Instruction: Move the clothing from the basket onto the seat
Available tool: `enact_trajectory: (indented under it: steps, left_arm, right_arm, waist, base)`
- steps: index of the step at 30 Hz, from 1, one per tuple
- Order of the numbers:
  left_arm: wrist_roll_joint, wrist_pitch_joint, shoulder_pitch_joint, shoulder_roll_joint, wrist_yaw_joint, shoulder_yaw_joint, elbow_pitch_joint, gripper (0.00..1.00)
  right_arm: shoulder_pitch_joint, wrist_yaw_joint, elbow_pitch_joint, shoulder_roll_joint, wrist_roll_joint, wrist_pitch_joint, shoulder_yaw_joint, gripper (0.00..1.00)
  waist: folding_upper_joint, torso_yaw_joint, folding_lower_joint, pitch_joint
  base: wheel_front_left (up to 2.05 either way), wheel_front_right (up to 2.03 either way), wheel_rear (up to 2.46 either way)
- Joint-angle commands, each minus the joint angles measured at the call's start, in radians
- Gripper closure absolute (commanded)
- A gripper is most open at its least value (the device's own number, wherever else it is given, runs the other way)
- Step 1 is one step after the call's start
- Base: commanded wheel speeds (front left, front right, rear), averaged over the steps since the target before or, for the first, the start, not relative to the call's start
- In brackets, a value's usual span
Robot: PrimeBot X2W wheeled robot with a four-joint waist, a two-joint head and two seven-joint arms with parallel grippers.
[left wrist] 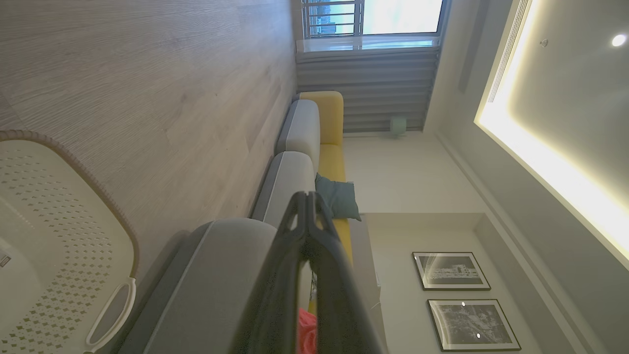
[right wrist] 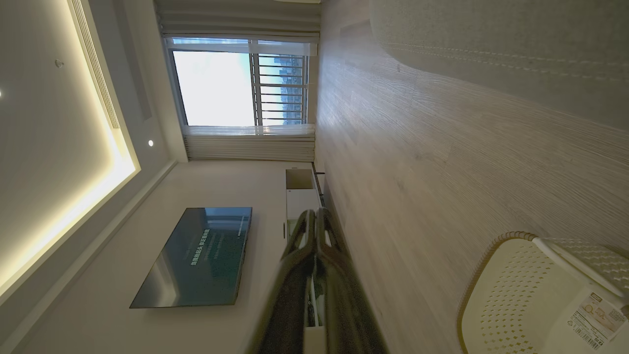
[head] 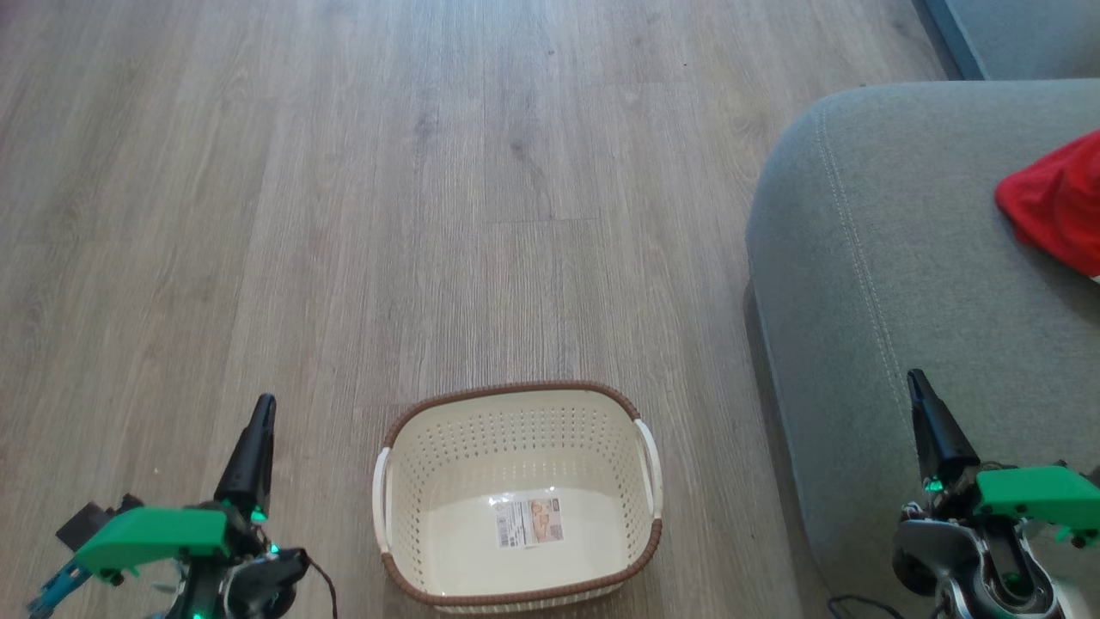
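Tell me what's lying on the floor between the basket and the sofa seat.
Nothing. In the head view, the stretch from the basket to the seat is bare wood floor; the two stand apart.

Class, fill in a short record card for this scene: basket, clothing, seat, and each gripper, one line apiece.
basket: on the floor, holding just a paper label
clothing: red, lying on the seat
seat: grey, right of the basket
left gripper: shut, nothing held, left of the basket
right gripper: shut, nothing held, before the seat
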Motion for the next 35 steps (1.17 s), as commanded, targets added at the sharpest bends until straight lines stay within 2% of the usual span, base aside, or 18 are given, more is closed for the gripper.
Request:
enact_trajectory:
  steps: [1, 35]
  left_arm:
    - [0.001, 0.005, -0.058, 0.008, -0.009, 0.043, -0.029, 1.0]
    - [0.011, 0.014, -0.059, 0.0, -0.009, 0.054, -0.029, 1.0]
  right_arm:
    - [-0.053, 0.001, -0.032, 0.002, 0.005, 0.007, 0.016, 1.0]
    - [-0.053, 0.001, -0.032, 0.002, 0.006, 0.006, 0.017, 1.0]
  waist:
    - [0.0, 0.0, 0.0, 0.0]
    - [0.0, 0.0, 0.0, 0.0]
  base:
    - [0.0, 0.0, 0.0]
    - [0.0, 0.0, 0.0]
